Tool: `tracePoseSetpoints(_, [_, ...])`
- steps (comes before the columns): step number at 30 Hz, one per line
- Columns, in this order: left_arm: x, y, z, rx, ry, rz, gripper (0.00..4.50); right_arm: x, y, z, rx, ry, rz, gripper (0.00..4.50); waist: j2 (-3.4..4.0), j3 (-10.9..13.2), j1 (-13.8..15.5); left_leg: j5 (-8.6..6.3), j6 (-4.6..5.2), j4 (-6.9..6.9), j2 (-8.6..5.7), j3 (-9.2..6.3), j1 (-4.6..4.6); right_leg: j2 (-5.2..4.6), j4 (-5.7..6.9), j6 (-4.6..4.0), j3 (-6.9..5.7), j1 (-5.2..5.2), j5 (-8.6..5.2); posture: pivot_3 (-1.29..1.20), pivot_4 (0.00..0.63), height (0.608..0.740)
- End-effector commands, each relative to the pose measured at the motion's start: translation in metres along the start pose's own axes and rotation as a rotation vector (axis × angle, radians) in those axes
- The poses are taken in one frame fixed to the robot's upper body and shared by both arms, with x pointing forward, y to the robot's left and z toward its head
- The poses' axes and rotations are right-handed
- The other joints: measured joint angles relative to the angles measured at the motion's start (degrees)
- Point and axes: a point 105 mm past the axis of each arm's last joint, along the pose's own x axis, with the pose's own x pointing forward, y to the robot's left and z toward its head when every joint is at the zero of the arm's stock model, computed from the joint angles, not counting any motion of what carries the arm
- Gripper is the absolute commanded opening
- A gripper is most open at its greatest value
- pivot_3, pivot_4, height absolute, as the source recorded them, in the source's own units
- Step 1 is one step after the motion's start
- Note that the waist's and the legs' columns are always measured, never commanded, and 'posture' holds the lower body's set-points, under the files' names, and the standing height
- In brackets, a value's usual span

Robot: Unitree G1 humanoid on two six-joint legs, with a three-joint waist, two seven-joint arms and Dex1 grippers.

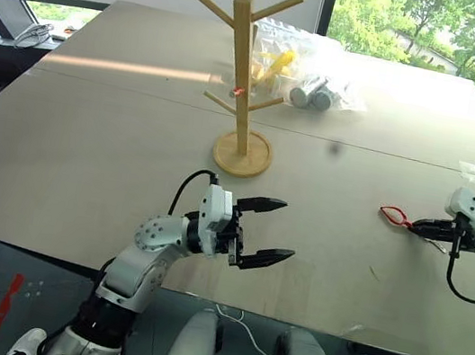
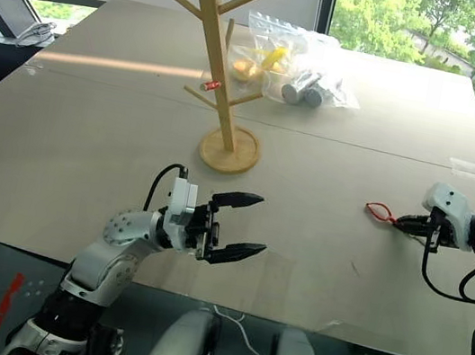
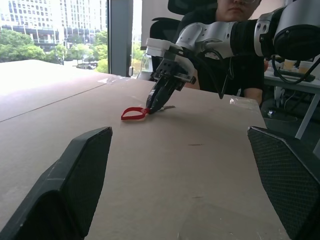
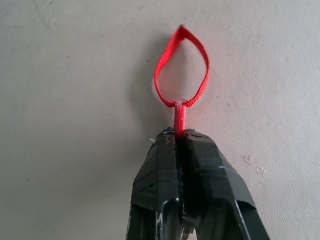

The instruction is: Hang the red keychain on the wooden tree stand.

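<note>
Lying flat, red keychain (image 4: 182,70) (thin loop)

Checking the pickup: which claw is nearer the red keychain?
Right. The right claw is shut on the red keychain; the left claw hovers open, well apart.

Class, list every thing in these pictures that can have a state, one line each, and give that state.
Red keychain: lying on the table, loop free, stem pinched by the right gripper.
Right gripper: jaws shut on the keychain's stem, at table level.
Left gripper: jaws open, holding nothing.
Wooden tree stand: upright on its round base, no keychain hung yet.
Clear plastic bags: lying behind the stand, with things inside.
</note>
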Motion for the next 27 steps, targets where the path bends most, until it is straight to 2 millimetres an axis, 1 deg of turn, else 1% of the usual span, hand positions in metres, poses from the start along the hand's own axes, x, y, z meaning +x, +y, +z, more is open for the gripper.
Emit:
tracePoseSetpoints(1, [0.004,-0.004,0.010,0.052,-0.024,-0.022,4.50,-0.005,-0.008,0.011,-0.028,-0.032,-0.036,0.05,0.00,0.0,0.0,0.00,0.00,0.00,0.00,0.00,0.00,0.00,0.00,0.00,0.00,0.00,0.00,0.00,0.150,0.740])
tracePoseSetpoints(5, [0.004,-0.001,0.010,0.062,-0.026,0.012,4.50,-0.009,-0.018,0.025,-0.005,-0.118,-0.105,0.05,0.00,0.0,-0.1,0.00,0.00,0.00,0.00,0.00,0.00,0.00,0.00,0.00,0.00,0.00,0.00,0.00,0.150,0.740])
tracePoseSetpoints(8, [0.002,0.006,0.011,0.061,-0.038,0.074,4.50,-0.009,-0.023,0.046,-0.009,-0.228,-0.159,0.05,0.02,0.0,-0.2,0.00,0.00,0.00,0.00,0.00,0.00,0.00,0.01,0.00,0.01,0.00,0.00,0.00,0.150,0.740])
tracePoseSetpoints(9, [0.000,0.012,0.012,0.062,-0.047,0.133,4.50,-0.004,-0.025,0.070,-0.056,-0.327,-0.229,0.05,0.02,0.0,-0.2,0.00,0.00,0.00,0.00,0.00,0.00,0.00,0.01,0.00,0.01,0.00,0.00,0.00,0.150,0.740])
tracePoseSetpoints(10, [-0.002,0.017,0.011,0.070,-0.050,0.186,4.50,0.001,-0.026,0.089,-0.073,-0.401,-0.292,0.05,0.00,0.0,-0.3,0.00,0.00,-0.01,0.00,-0.01,0.00,0.00,0.01,0.00,0.01,0.00,0.00,0.00,0.150,0.740])
tracePoseSetpoints(12, [-0.005,0.023,0.012,0.084,-0.062,0.272,4.50,0.010,-0.015,0.124,-0.107,-0.534,-0.368,0.05,0.01,0.0,-0.5,0.00,0.00,-0.06,0.06,-0.06,0.00,0.05,0.03,0.00,0.02,-0.01,0.00,0.00,0.150,0.740])
tracePoseSetpoints(13, [-0.005,0.024,0.012,0.090,-0.065,0.292,4.50,0.013,-0.010,0.132,-0.106,-0.560,-0.383,0.05,0.04,0.0,-0.3,0.00,0.00,-0.06,0.06,-0.07,0.02,0.05,0.05,0.00,0.02,-0.01,0.00,0.00,0.150,0.740])
tracePoseSetpoints(18, [-0.018,0.040,0.018,0.127,-0.107,0.542,4.50,0.033,0.021,0.178,-0.133,-0.693,-0.450,0.05,0.03,0.0,0.8,0.00,-0.01,-0.07,-0.07,-0.15,-0.11,-0.08,-0.01,0.01,-0.14,-0.04,0.00,0.00,0.150,0.740])
tracePoseSetpoints(20, [-0.023,0.044,0.020,0.141,-0.124,0.625,4.50,0.036,0.031,0.195,-0.134,-0.758,-0.479,0.05,0.02,0.1,0.9,0.00,0.00,-0.06,-0.07,-0.14,-0.11,-0.10,-0.01,0.02,-0.12,-0.05,0.00,0.00,0.150,0.740])
tracePoseSetpoints(23, [-0.032,0.048,0.021,0.157,-0.136,0.740,4.50,0.038,0.048,0.216,-0.169,-0.840,-0.510,0.05,0.02,0.1,1.1,0.00,-0.01,-0.08,-0.07,-0.16,-0.10,-0.08,0.01,0.02,-0.15,-0.06,0.00,0.00,0.150,0.740])
tracePoseSetpoints(27, [-0.040,0.052,0.020,0.173,-0.146,0.845,4.50,0.045,0.064,0.228,-0.218,-0.875,-0.505,0.05,0.01,0.1,1.3,0.00,0.00,-0.09,-0.08,-0.14,-0.10,-0.08,-0.01,0.02,-0.15,-0.06,0.00,0.00,0.150,0.740])
